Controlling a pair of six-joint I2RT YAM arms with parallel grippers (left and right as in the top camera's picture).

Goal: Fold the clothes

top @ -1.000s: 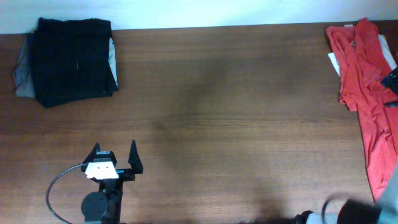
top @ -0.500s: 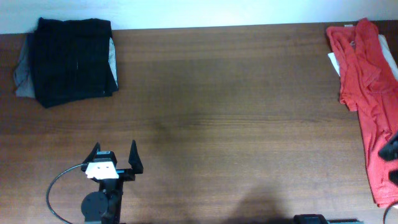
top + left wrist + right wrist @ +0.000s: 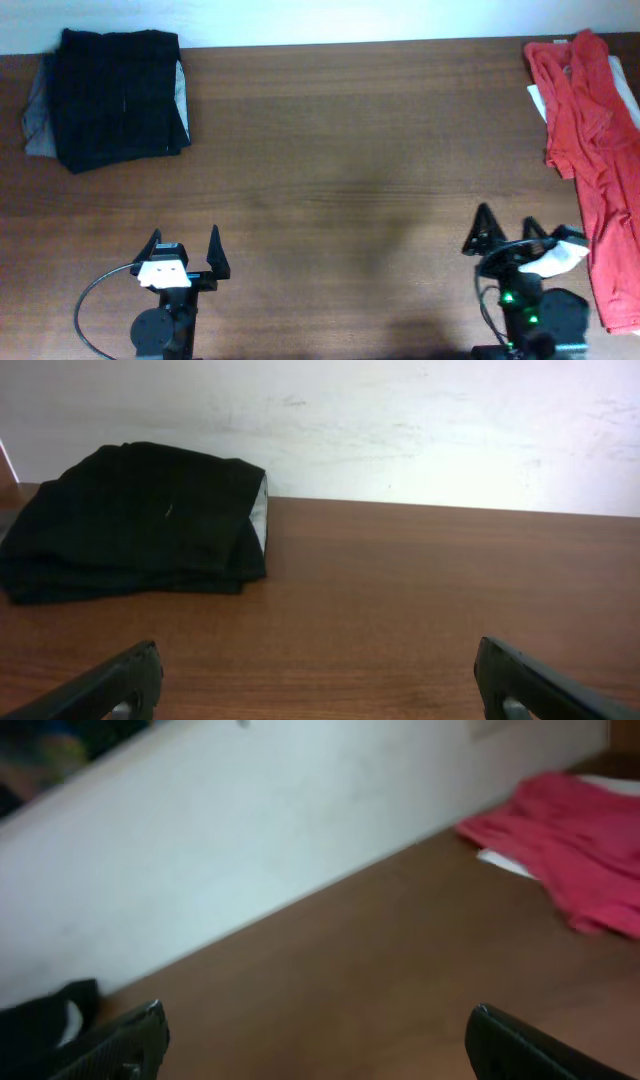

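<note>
**A:** What's at the far left?

**B:** A black garment point(image 3: 118, 98), matte and soft, folded into a thick rectangle. A pale inner edge point(image 3: 180, 85) runs down its right side, and a grey piece point(image 3: 35, 120) peeks out under its left. It lies at the back left corner of the brown wood-grain surface point(image 3: 340, 150).

**A:** And the left jaws?

**B:** Spread wide and empty at the near edge, well apart from that bundle.

**A:** Further right?

**B:** The right jaws are also parted and holding nothing. They sit just beside the coral-red garment point(image 3: 590, 130), a crumpled, unfolded strip down the right edge. It lies partly over something flat and white point(image 3: 537, 100).

**A:** Any change?

**B:** Only the right arm. Half a second ago it was a dark shape at the right edge over the red cloth; now it sits at the near edge. The clothes and left arm haven't shifted.
</note>
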